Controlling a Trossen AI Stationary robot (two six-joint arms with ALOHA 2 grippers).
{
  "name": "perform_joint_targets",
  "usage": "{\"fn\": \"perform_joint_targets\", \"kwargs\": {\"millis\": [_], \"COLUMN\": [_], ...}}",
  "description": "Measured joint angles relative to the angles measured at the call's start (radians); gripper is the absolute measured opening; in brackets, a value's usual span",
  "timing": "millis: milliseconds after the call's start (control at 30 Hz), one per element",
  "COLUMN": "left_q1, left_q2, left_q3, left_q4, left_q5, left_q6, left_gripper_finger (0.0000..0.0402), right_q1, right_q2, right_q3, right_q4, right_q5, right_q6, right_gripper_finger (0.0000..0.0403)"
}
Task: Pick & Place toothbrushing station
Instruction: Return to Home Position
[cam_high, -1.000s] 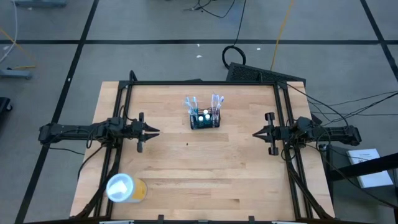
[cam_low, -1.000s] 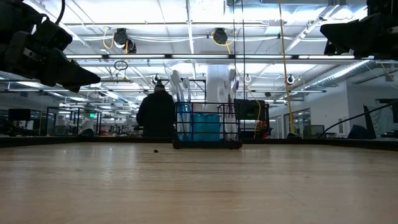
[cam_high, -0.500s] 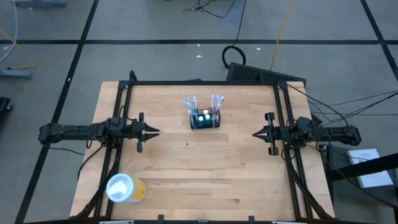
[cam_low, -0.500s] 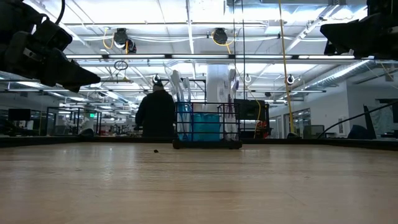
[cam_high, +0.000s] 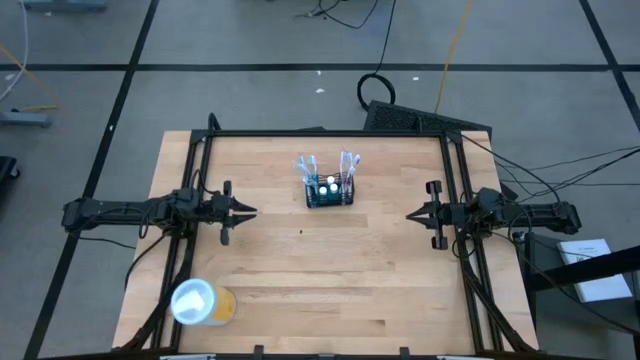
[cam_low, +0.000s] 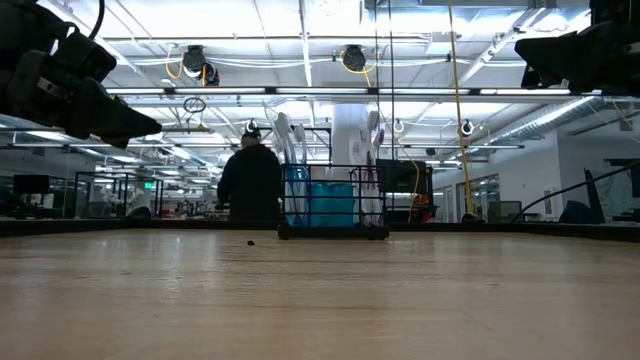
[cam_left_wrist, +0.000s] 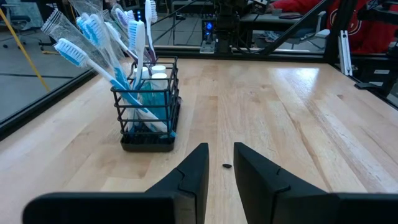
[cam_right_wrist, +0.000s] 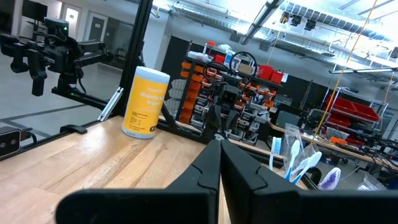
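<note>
High view: wire-mesh toothbrushing station (cam_high: 329, 193) on wood table (cam_high: 300, 290); left gripper (cam_high: 248, 212) slightly spread, right gripper (cam_high: 412, 214) pressed together.

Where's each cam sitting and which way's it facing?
High: overhead, straight down on table; left gripper and right gripper at its sides.
Low: table height, level across to holder and room; left arm, right arm in top corners.
Left wrist: faces holder past its parted fingers.
Right wrist: faces wipes canister past its shut fingers.
Shared: high, low, left wrist all show holder.
</note>
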Motion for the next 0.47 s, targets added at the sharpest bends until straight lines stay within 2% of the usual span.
{"fn": "perform_joint_targets", "kwargs": {"millis": [467], "left_q1": [0.0], "left_q2": [0.0], "left_q3": [0.0], "left_q4": [0.0], "left_q5": [0.0], "left_q6": [0.0], "left_gripper_finger": [0.0081], "right_q1": [0.0], "right_q2": [0.0], "right_q3": [0.0], "right_q4": [0.0], "right_q5": [0.0], "right_q6": [0.0], "right_gripper_finger": [0.0004]}}
